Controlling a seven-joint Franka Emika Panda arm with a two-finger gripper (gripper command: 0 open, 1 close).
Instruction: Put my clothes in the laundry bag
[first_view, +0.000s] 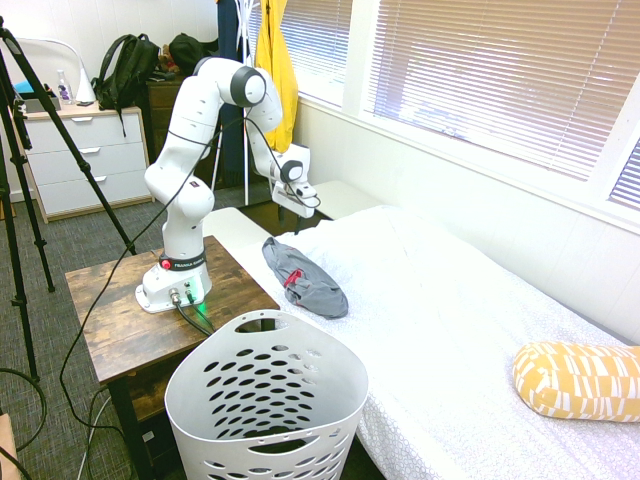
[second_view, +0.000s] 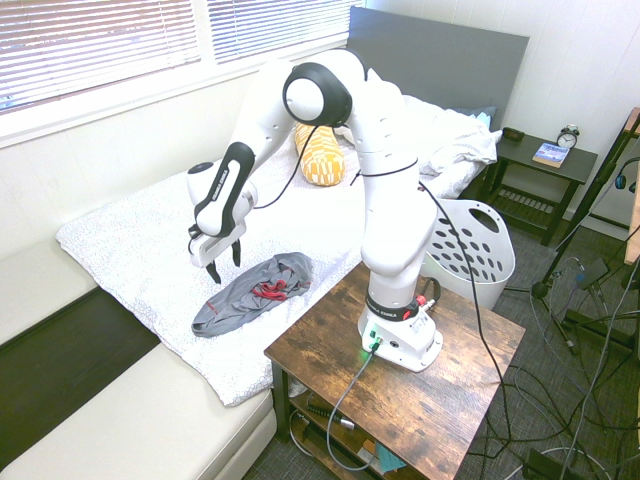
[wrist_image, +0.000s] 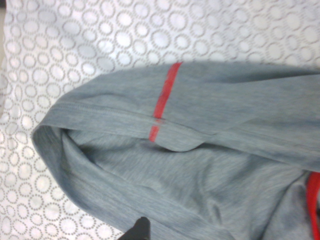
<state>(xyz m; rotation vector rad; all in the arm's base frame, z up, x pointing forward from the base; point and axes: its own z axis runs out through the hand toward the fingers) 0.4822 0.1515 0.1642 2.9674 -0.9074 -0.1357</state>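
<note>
Bedroom; bed (first_view: 450, 330) (w/ dresser (first_view: 85, 155))

- The grey clothes (wrist_image: 200, 165) run off the wrist picture's edges, so only one part shows, with a red stripe across it.
- The yellow pillow (first_view: 580, 380) is cut off by the first outside picture's right edge.
- The laundry basket (second_view: 470, 250) is partly hidden behind the white arm in the second outside picture.
- The gripper (first_view: 300, 205) looks small in the first outside picture; its fingers are hard to tell apart there.
</note>
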